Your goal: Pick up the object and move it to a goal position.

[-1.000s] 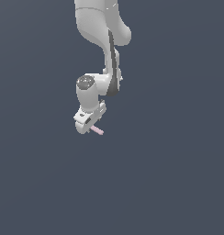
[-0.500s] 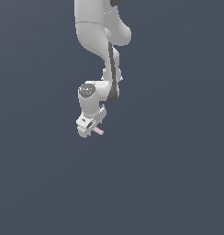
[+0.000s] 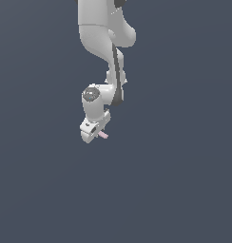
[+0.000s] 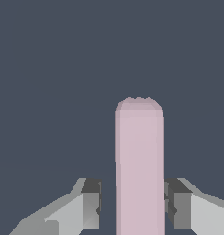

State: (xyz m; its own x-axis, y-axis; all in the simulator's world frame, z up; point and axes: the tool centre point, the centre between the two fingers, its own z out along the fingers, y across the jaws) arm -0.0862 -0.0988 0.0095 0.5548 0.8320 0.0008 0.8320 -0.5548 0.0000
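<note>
Comparing the exterior view with the two earlier ones, the clearest change was in how much of the bar (image 3: 103, 135) showed: a second before, a good length of pink stuck out past the gripper (image 3: 93, 133) toward the exterior view's right, half a second before less did, and at this moment only a short stub poked out beside the white fingers. The wrist and forearm had also shifted slightly toward the exterior view's right and swung round. I judged this as the gripper settling over the bar for the pick, so the grasp looked close to made, with the lift and the carry to the goal not yet done.

Nearest the gripper, in the wrist view, the bar (image 4: 139, 167) ran straight away from the camera between the two fingertips (image 4: 91, 204). One pad appeared to sit just against its side, while a thin dark gap showed between the bar and the other pad. The jaws were therefore drawn in close around the bar, but I could not tell whether they were truly clamped on it.

The bar was matte, pale pink and straight-sided with a rounded far end. The fingers were blocky and faceted, light grey with darker pads. Beyond the gripper, the arm (image 3: 101, 33) was smooth glossy white with rounded joints and a dark seam, and the ground behind was a flat, featureless slate blue.
</note>
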